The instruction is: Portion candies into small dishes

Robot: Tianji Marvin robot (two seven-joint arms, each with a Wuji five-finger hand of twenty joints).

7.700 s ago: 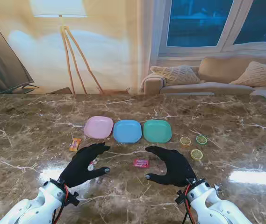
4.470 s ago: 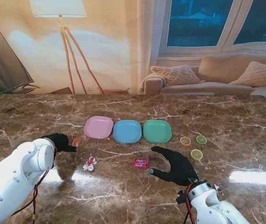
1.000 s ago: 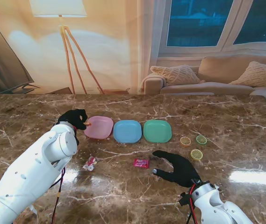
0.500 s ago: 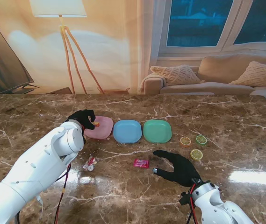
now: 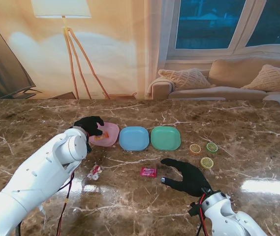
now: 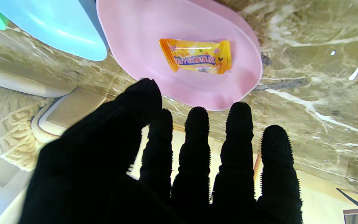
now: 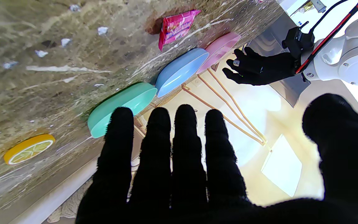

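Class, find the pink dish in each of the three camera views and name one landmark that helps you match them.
Stand view: the pink dish is leftmost in the row of three dishes, partly behind the left hand.
Left wrist view: the pink dish fills the middle, holding an orange candy.
Right wrist view: the pink dish shows edge-on, next to the left hand.
Shared landmark: the blue dish beside it.

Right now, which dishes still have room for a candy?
The blue dish and green dish are bare. The pink dish holds the orange candy, with the left hand over its edge, so it's crowded there.
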